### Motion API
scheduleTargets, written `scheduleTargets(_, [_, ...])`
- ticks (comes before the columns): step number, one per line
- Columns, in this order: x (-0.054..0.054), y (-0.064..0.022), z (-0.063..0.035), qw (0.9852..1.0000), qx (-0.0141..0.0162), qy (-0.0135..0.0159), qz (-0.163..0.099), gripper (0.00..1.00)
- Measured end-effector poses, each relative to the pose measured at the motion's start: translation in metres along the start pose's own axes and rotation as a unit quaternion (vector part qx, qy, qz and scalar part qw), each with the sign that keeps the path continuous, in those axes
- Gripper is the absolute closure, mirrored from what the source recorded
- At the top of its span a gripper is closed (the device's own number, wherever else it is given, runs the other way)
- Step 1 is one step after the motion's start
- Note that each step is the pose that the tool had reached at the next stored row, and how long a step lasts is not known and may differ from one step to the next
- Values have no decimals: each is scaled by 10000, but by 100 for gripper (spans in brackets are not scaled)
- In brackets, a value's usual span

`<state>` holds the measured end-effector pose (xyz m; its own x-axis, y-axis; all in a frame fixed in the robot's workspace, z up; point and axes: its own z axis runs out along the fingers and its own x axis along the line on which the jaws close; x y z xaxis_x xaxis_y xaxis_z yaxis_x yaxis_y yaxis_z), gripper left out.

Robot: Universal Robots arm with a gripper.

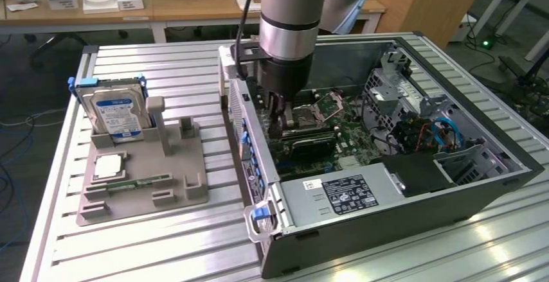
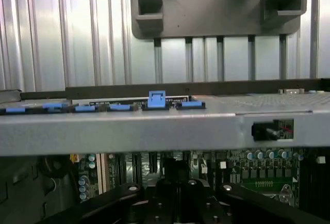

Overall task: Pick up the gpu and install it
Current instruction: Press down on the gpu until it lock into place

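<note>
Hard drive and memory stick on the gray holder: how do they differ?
The hard drive stands upright; the memory stick lies low. The hard drive is boxy and silver with a blue label; the memory stick is narrow and green. Both sit on the gray holder.

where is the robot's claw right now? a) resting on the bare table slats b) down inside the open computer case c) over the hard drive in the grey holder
b: the claw reaches down inside the open computer case, above its motherboard, away from the hard drive.
</note>
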<state>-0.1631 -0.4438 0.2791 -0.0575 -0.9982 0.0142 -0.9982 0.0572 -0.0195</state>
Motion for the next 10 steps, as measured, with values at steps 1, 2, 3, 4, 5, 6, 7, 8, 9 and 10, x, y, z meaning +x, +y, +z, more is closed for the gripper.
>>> scheduleTargets(1, [-2, -25, 3, 10000, 0, 3, 0, 89])
scheduleTargets(2, [-3, -46, 5, 10000, 0, 4, 0, 89])
scheduleTargets(3, [-1, -65, 8, 10000, 1, 4, 1, 89])
scheduleTargets(4, [4, -79, 11, 10000, 1, 5, 0, 89])
scheduleTargets(5, [9, -92, 16, 10000, 1, 5, 1, 89])
scheduleTargets(6, [11, -100, 26, 10000, 0, 5, 0, 89])
scheduleTargets(7, [12, -102, 40, 10000, 1, 5, 0, 89])
scheduleTargets(8, [12, -102, 55, 10000, 1, 5, 1, 89])
scheduleTargets(9, [11, -101, 69, 10000, 1, 5, 1, 89])
scheduleTargets(10, [11, -102, 81, 10000, 0, 5, 1, 89])
